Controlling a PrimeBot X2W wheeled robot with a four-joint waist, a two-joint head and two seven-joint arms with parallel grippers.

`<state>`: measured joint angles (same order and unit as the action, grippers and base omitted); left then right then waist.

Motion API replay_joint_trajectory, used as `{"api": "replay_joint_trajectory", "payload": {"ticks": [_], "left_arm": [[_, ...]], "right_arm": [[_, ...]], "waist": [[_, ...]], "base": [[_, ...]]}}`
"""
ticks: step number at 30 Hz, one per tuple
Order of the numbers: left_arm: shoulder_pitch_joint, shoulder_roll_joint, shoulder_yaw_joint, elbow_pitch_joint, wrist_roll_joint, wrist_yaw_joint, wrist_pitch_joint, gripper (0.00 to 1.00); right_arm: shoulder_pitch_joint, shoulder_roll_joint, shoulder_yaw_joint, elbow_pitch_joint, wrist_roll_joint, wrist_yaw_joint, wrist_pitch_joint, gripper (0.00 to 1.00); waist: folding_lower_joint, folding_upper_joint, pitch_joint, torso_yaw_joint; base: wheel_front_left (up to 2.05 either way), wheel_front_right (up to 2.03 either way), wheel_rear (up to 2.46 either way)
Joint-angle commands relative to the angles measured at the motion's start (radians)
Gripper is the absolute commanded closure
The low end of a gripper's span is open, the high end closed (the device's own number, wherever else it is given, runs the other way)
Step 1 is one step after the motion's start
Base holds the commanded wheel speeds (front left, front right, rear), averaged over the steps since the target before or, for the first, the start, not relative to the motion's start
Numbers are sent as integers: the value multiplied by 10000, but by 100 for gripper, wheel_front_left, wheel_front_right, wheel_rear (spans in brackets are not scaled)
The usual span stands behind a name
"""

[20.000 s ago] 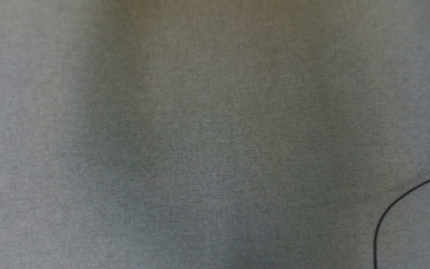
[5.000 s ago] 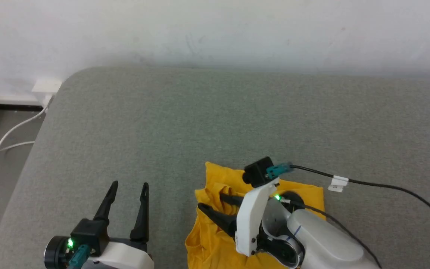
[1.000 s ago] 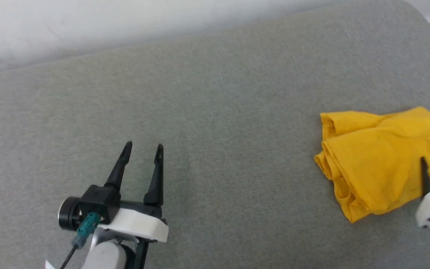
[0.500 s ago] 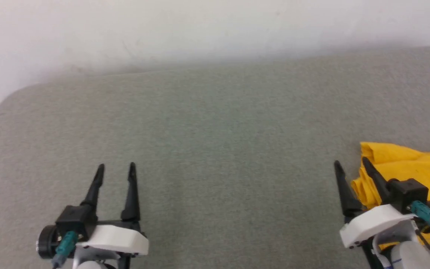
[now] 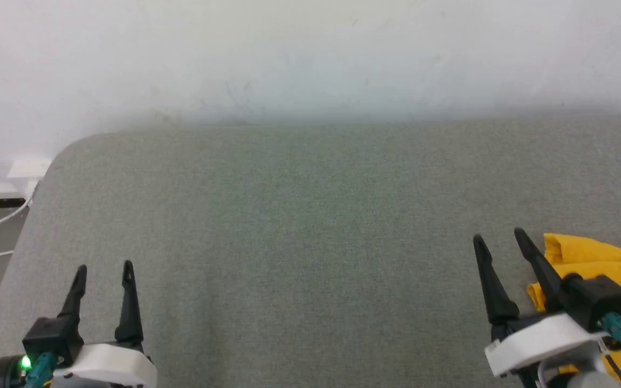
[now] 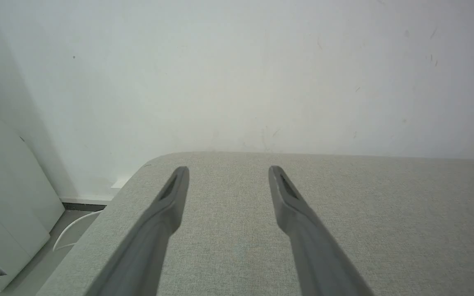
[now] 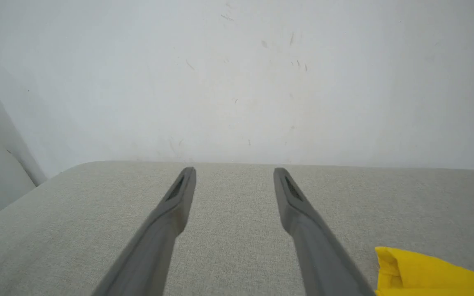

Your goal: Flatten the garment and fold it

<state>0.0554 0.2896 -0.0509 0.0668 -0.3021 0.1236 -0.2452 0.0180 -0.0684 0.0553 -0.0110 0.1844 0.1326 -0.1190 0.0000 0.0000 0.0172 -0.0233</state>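
Garment (image 5: 607, 264): yellow cloth bunched in soft folds, lying on the grey cushioned surface (image 5: 299, 215). No print is showing, and part of it is hidden behind the right wrist and cut off by the picture's edge.
Right gripper (image 5: 497, 234): just beside the garment, on the side facing the other arm. Its fingers are spread wide with nothing between them, and the tips are clear of the cloth.
Left gripper (image 5: 103, 265): well apart from the garment, across the bare cushion. Its fingers are parted and it is empty too.
Change: five seconds back the right gripper had its fingers down among the garment's folds; now it is off the cloth and sits a little higher than its partner. The head camera swung in between, so the garment's drift across the picture belongs to the camera.
Meaning: the garment looks let go and is not yet flattened. I judge that spreading has yet to begin, with folding to follow, and that a fresh hold on an edge comes next.
Containers: none to report; the garment lies loose on the cushion, inside nothing.
Background: a white wall (image 5: 310, 54) stands beyond the garment.
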Motion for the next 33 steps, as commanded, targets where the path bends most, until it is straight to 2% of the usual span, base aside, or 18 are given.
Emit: {"api": "replay_joint_trajectory", "payload": {"ticks": [1,7,19,20,33], "left_arm": [[141,6,-55,-43,33,-82,61,0],[429,-16,-191,-70,-104,-152,268,0],[395,-73,-480,261,-48,-200,166,0],[453,-64,-491,257,-82,-169,232,100],[374,-254,-419,187,178,-255,428,100]], "right_arm": [[284,39,-88,-125,-64,-19,93,0],[835,137,-201,-354,-233,-19,226,0],[985,178,-212,-244,-210,-19,3,0],[937,140,-213,-251,-244,0,38,100],[845,136,-239,-218,-377,0,133,100]], "waist": [[0,0,-73,-72],[0,0,-162,-222],[0,0,-117,-269],[0,0,-116,-269],[1,0,-121,-229]], "base": [[0,0,0],[0,0,0],[0,0,0],[0,0,0],[0,0,0]]}}
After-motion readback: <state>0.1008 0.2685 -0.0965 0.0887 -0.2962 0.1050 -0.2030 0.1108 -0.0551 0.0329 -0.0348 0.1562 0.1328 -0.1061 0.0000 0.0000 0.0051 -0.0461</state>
